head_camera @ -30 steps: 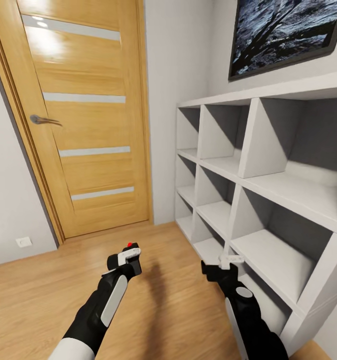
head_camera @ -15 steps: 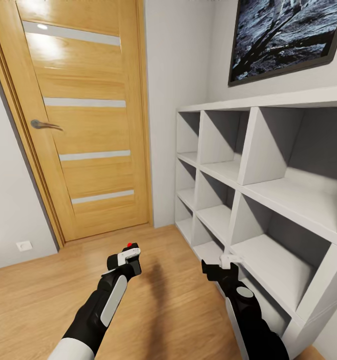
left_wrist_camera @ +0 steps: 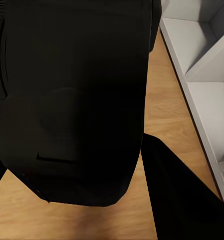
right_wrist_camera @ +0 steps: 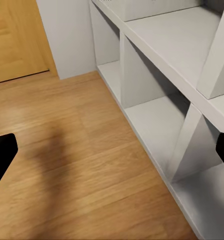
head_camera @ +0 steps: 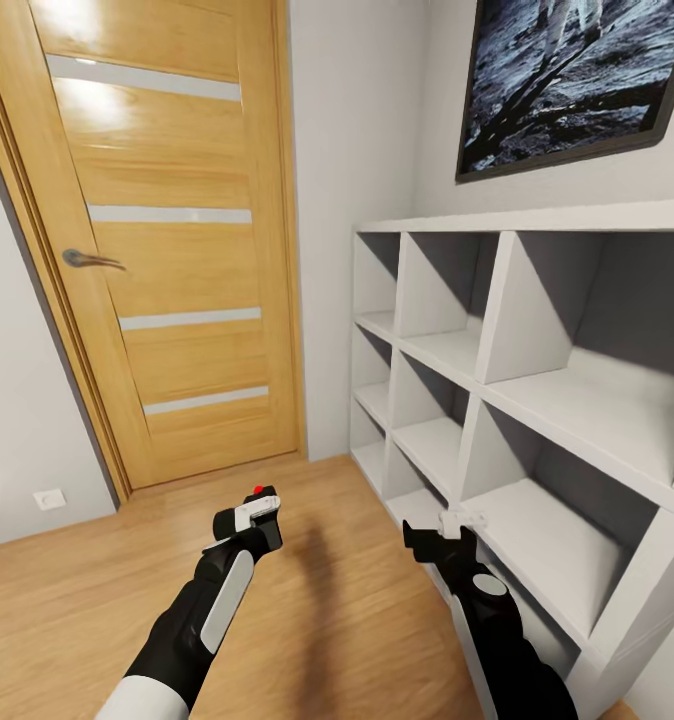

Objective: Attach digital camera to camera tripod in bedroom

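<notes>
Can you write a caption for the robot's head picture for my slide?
Robot faces a wooden door and white shelf, left gripper holding the camera.

Head view: taken from above and behind both forearms, facing forward and down toward a room corner; wooden door [head_camera: 162,230] at 11 o'clock, white cubby shelf [head_camera: 537,400] at 2 o'clock, framed picture [head_camera: 577,80] above it, wood floor [head_camera: 327,600] below.

Left wrist view: very close range; a dark body [left_wrist_camera: 77,100] held before the lens blocks most of the field, leaving floor [left_wrist_camera: 166,105] and a shelf [left_wrist_camera: 201,75] edge at one margin.

Right wrist view: low, looking along the floor [right_wrist_camera: 77,165] toward the shelf's [right_wrist_camera: 166,65] lower compartments and the door's [right_wrist_camera: 14,45] base.

Shared region: all three views include the floor strip beside the shelf; head and right wrist views also share the door.
</notes>
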Robot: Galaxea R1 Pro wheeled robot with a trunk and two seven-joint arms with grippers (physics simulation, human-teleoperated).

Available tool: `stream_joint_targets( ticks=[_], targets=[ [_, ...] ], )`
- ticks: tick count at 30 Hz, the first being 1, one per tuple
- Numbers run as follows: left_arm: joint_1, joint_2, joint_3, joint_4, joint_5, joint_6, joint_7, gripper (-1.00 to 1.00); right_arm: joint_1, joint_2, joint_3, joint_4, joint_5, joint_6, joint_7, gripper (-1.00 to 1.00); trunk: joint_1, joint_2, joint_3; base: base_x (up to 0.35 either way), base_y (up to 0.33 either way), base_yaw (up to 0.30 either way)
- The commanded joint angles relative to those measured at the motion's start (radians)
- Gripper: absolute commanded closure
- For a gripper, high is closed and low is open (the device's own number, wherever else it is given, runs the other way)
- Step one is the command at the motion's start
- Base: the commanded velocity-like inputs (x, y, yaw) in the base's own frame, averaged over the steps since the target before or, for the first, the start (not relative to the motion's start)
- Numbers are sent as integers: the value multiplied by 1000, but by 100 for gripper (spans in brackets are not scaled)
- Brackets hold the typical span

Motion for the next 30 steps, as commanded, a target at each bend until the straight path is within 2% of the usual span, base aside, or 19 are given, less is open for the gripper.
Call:
stream_joint_targets(
  ticks=[1, 22, 30],
  targets=[
    [-1, 0, -2, -2, 8, 3, 8, 100, -1, 1, -1, -1, 10, 7, 2, -100, -4, 7, 2, 0, 0, 0],
    [-1, 0, -1, -1, 9, -15, 9, 100, -1, 1, -1, 0, 7, -1, 6, -100, -85, 154, 68, 0, 0, 0],
    [-1, 0, 2, 30, 8, -16, 8, 100, -1, 0, -2, 1, 6, 5, 8, -100, -115, 210, 93, 0, 0, 0]
  ],
)
